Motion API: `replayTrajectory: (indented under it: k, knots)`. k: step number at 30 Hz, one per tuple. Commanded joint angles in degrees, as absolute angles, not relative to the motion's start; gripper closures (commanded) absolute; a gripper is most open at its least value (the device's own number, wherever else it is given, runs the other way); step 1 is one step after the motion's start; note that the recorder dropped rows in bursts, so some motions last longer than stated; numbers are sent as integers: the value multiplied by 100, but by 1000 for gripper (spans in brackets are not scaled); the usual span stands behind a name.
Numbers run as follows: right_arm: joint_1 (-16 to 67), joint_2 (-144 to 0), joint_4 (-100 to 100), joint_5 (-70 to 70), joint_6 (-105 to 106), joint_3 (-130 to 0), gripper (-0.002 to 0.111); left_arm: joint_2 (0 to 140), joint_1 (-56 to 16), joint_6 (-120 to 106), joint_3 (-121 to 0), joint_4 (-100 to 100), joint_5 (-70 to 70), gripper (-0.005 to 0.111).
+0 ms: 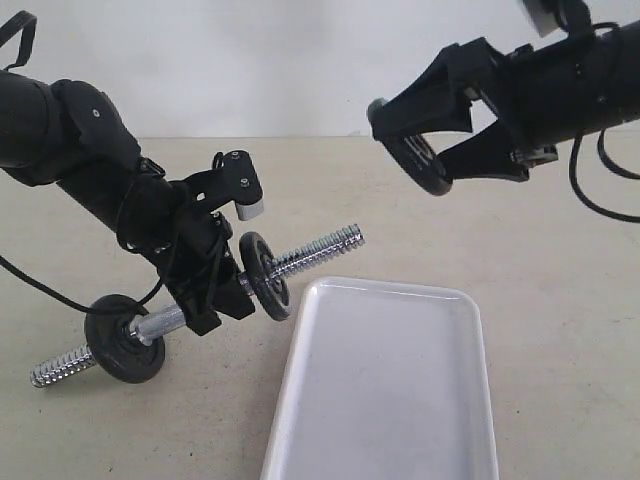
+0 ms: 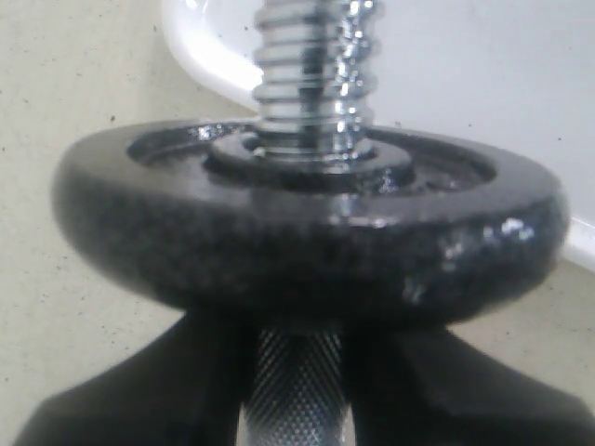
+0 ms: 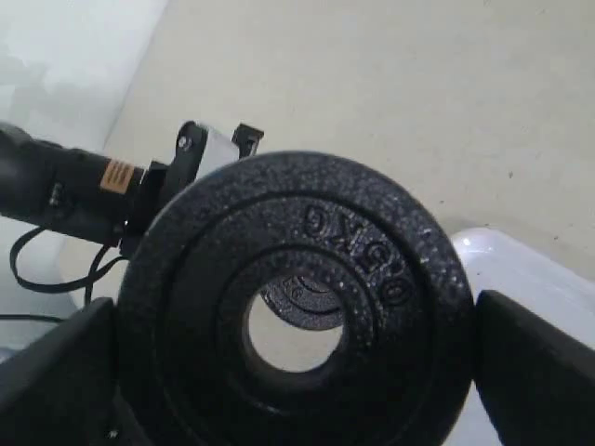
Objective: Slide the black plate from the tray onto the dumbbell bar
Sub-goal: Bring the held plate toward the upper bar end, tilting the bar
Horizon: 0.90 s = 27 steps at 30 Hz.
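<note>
My left gripper (image 1: 215,295) is shut on the knurled middle of the dumbbell bar (image 1: 310,252) and holds it tilted above the table. A black disc (image 1: 266,276) sits on the bar right beside the jaws, and another disc (image 1: 124,338) is on the lower end. In the left wrist view the jaws (image 2: 296,381) clamp the bar (image 2: 307,74) just below the near disc (image 2: 307,251). My right gripper (image 1: 410,148) is shut on the black plate (image 1: 432,183), high up and beyond the bar's bare threaded end. The plate (image 3: 372,279) fills the right wrist view.
The white tray (image 1: 390,390) lies on the beige table with nothing in it, below and between the two grippers. Its rim also shows in both wrist views (image 2: 483,93) (image 3: 530,269). A black cable (image 1: 40,285) trails from the left arm.
</note>
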<state>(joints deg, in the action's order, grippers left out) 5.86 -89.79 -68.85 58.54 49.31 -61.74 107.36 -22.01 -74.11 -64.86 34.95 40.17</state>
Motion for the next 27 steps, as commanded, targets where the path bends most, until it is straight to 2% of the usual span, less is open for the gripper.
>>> replayTrajectory:
  k: [1, 12, 19, 27]
  knots:
    - [563, -9437, -7602, 6566, 5514, -6264, 108, 10444, -2227, -7336, -6596, 3868, 4068, 102]
    - [563, -10352, -8426, 6947, 6313, -6276, 108, 10323, -2227, -7596, -6596, 4158, 4234, 102]
    - [551, -10462, -8584, 6984, 6553, -6390, 108, 10202, -2227, -7596, -6596, 4158, 4260, 102]
    - [169, -10462, -8700, 6996, 6553, -6418, 108, 10202, -2227, -7596, -6596, 4188, 4310, 102]
